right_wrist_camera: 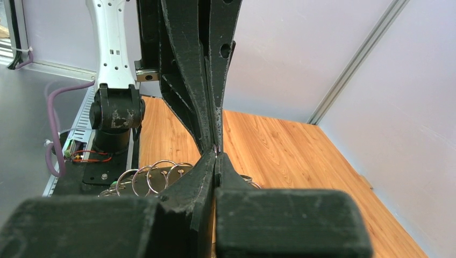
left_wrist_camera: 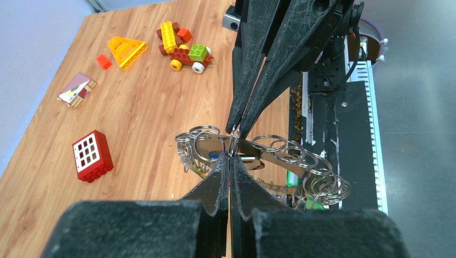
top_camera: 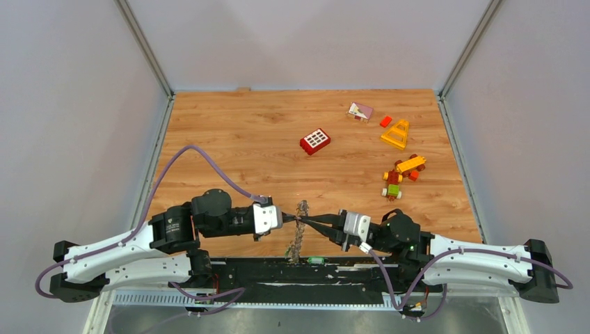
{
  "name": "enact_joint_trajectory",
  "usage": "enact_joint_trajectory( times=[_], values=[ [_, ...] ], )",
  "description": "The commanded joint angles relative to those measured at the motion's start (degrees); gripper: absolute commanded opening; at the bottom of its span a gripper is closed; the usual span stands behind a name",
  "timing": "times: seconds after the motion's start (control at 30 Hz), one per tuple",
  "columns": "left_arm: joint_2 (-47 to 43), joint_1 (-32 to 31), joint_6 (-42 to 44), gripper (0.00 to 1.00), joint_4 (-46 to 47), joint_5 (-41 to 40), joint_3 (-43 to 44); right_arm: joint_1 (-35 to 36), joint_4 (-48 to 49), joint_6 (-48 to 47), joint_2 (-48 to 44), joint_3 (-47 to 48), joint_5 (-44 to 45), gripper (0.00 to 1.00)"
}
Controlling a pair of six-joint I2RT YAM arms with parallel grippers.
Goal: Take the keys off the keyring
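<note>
Keyring (top_camera: 300, 238) held aloft
Left gripper (top_camera: 292, 218) and right gripper (top_camera: 310, 221) were pinched tight on it, tip to tip.

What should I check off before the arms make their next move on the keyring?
1. Left gripper shut on the keyring: ok.
2. Right gripper shut on it too: ok.
3. Whether each pinches ring or key: cannot tell.
4. Keys freed: not ok, none seen loose.
5. Red brick apart from both arms: ok.
</note>
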Motion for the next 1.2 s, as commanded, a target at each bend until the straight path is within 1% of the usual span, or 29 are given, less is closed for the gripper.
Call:
enact_joint_trajectory(
  times=[0.0, 0.4, 0.73, 0.83, 1.0, 1.07, 1.17],
  values=[
    [1.0, 0.0, -0.6, 0.00, 0.4, 1.2, -0.3, 0.0, 11.3, -0.6, -0.5, 0.9, -0.9, 0.00],
    [0.8, 0.0, -1.0, 0.00, 2.7, 3.0, -1.0, 0.0, 15.5, -1.0, 1.3, 0.3, -0.2, 0.00],
    [-3.5, 0.0, -1.5, 0.00, 9.8, 4.6, -3.7, 0.0, 23.8, 1.7, 2.8, -3.0, 2.8, 0.00],
    [-4.2, 0.0, -1.8, 0.00, 11.1, 4.7, -4.0, 0.0, 24.4, 1.8, 3.2, -3.5, 3.3, 0.00],
    [-5.4, -0.1, -1.2, 0.00, 10.4, 3.1, -3.3, 0.0, 22.8, 1.4, 2.5, -3.5, 3.5, 0.00],
    [-6.0, -0.1, -0.7, 0.00, 9.2, 2.1, -2.6, 0.0, 22.3, 1.3, 1.8, -3.7, 5.4, 0.00],
    [-6.7, 0.1, 0.1, 0.00, 6.9, 0.4, -1.5, 0.0, 21.8, 1.0, 0.6, -4.0, 6.0, 0.00]
  ],
)
